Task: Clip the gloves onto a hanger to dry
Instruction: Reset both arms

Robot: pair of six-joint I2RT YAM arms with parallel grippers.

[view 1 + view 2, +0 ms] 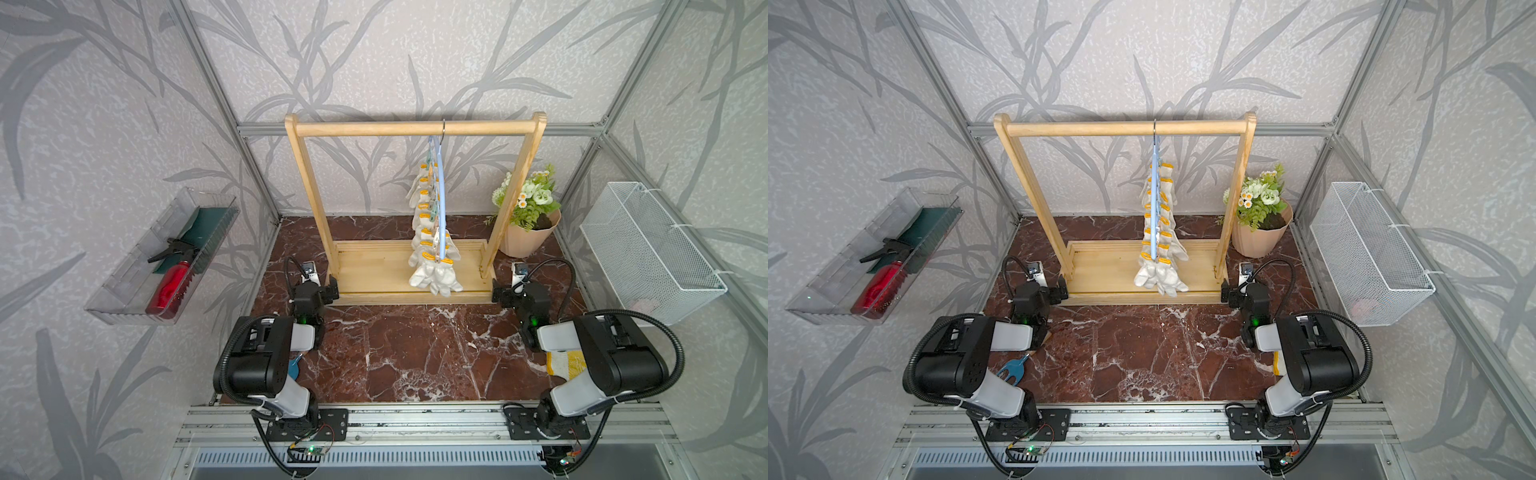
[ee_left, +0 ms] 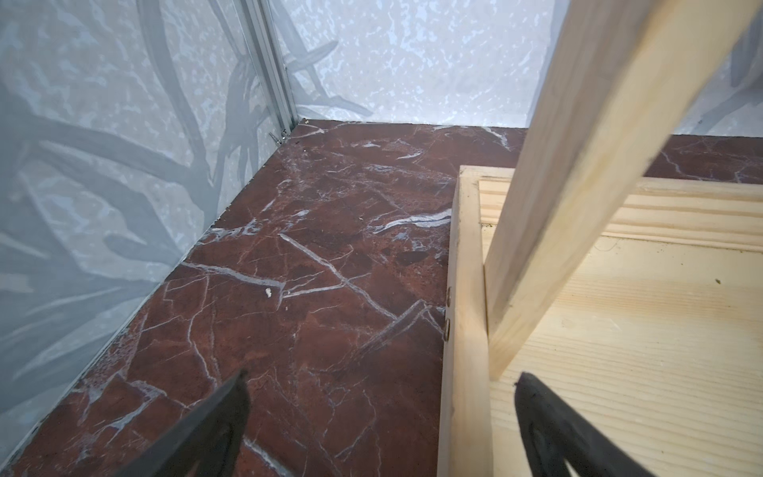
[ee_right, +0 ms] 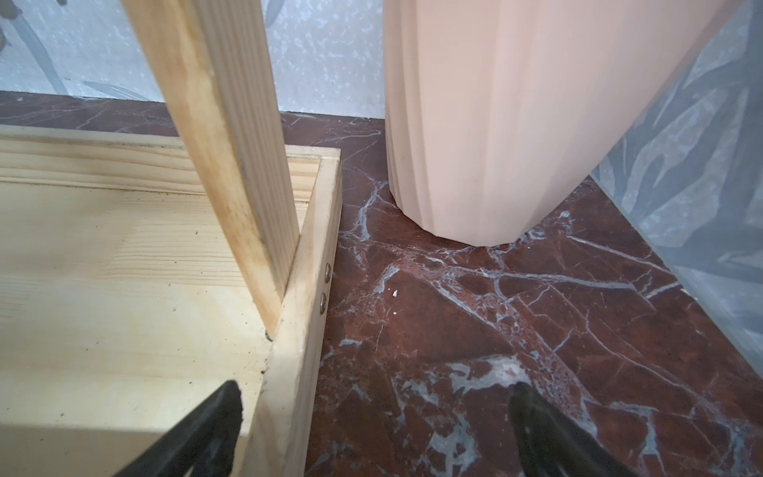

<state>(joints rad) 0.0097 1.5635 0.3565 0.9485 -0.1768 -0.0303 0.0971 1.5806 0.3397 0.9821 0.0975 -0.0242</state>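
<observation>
Red marble tabletop: L gripper at 9 o'clock, R gripper at 3. Both have fingers spread wide w/ nothing held, each straddling an end rail of the wooden rack base. Further back, toward 12, gloves hang clipped in a row on blue hanger, hooked over the rack's top bar.

work surface: table, red-brown marble pattern with white veins, visible in both top views. items resting directly on it:
- wooden rack, standing on its tray-shaped base, rear centre.
- ribbed peach flower pot, upright, just beside the rack's right end, near the rear right corner.
- blue forked tool, lying flat, front left.
- yellow-patterned glove, front right, partly hidden.
</observation>
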